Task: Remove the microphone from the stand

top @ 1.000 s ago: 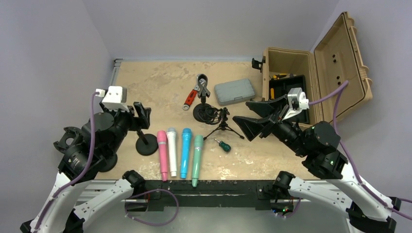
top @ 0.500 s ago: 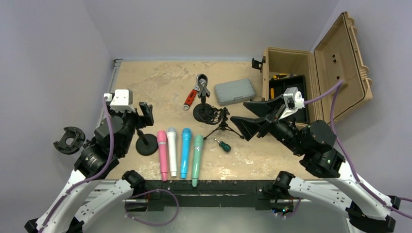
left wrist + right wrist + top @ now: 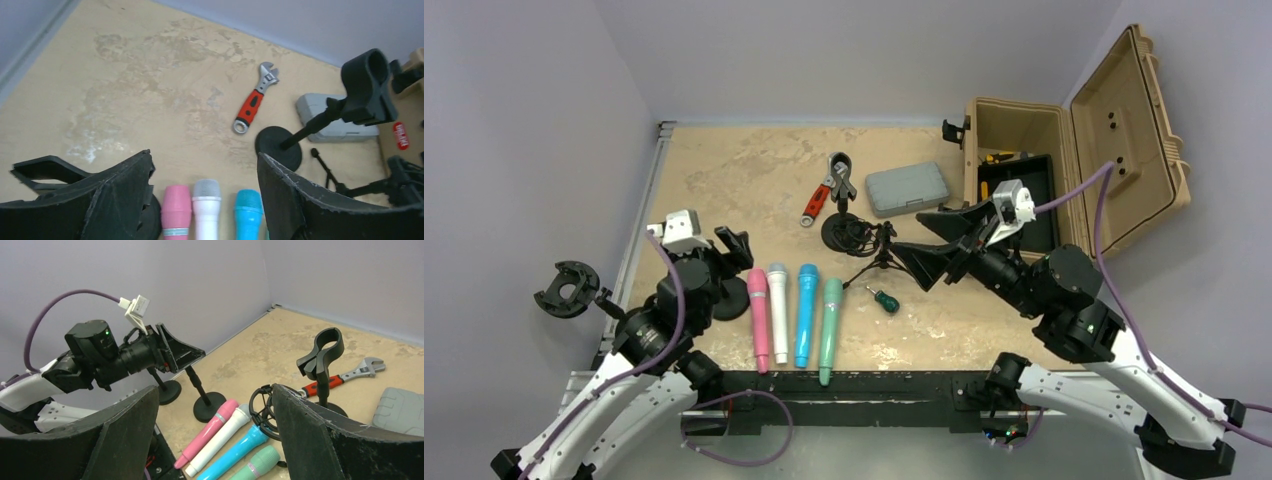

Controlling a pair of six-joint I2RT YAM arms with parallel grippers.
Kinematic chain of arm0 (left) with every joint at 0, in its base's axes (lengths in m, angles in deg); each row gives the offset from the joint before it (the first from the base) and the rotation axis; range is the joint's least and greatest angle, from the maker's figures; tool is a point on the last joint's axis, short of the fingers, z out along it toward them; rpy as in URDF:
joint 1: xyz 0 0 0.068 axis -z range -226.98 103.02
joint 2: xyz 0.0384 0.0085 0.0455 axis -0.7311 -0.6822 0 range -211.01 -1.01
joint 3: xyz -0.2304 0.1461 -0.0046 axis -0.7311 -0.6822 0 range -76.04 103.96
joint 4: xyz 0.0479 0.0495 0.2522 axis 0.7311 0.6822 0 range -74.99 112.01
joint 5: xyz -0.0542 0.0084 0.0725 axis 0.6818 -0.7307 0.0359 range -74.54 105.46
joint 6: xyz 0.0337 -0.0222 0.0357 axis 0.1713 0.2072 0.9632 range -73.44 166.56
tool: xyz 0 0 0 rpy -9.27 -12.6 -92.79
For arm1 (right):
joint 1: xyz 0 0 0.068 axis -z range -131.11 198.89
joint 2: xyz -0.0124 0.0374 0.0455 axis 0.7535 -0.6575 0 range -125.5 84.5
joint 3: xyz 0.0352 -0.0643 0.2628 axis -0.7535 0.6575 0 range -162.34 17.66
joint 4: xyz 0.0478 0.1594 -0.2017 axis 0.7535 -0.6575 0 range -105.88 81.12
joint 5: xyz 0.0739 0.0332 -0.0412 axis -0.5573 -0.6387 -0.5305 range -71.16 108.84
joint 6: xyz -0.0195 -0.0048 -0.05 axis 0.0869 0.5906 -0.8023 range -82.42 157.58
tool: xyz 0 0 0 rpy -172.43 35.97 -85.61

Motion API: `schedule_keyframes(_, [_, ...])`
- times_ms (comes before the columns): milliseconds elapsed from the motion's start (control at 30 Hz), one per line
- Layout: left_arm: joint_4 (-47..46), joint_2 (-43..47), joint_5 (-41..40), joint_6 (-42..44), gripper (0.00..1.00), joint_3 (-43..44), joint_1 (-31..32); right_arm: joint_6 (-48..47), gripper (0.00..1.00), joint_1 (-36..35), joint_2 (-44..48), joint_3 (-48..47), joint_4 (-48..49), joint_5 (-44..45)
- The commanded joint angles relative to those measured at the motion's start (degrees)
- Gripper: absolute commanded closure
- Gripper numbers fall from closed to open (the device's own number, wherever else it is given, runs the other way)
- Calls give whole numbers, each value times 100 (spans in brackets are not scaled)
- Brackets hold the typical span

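Tan hard plastic case [image 3: 1024, 120] stood open at the far right of the beige table [image 3: 724, 170]. Left gripper [image 3: 202, 162] and right gripper [image 3: 215, 390] both hung with fingers wide apart. Pink microphone [image 3: 758, 320], white microphone [image 3: 778, 312], blue microphone [image 3: 805, 315] and green microphone [image 3: 829, 330] lay flat side by side at the near edge. Black round-base clip stand [image 3: 836, 235] and small black tripod stand [image 3: 884, 258] stood just behind them.

Pretty clearly a robotics lab rig, not anybody's home or shop. A left arm [image 3: 639, 340] and a right arm [image 3: 1074, 310] sat bolted to a rail [image 3: 874, 385] at the edge of a tan table [image 3: 724, 170], boxed in by bare lilac walls [image 3: 864, 50], with a purple cable [image 3: 1114, 220] looping off the wrist. Props were laid out like a test: four coloured mics [image 3: 779, 312] in a neat row, a wrench [image 3: 822, 197], a screwdriver [image 3: 884, 298] and an open tool case [image 3: 1124, 130].
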State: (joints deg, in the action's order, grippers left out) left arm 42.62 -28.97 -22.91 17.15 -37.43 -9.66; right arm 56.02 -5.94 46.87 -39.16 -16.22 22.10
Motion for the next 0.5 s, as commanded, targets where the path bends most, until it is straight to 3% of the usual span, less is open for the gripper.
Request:
schedule_keyframes(0, [872, -67, 30, -1228, 24, -685, 12, 56, 19, -10, -68, 64, 297, -129])
schedule_keyframes(167, [783, -154, 5, -1084, 23, -631, 16, 64, 19, -10, -122, 59, 328, -164])
schedule_keyframes(467, [859, -657, 945, 327, 21, 1699, 12, 108, 19, -10, -96, 25, 280, 130])
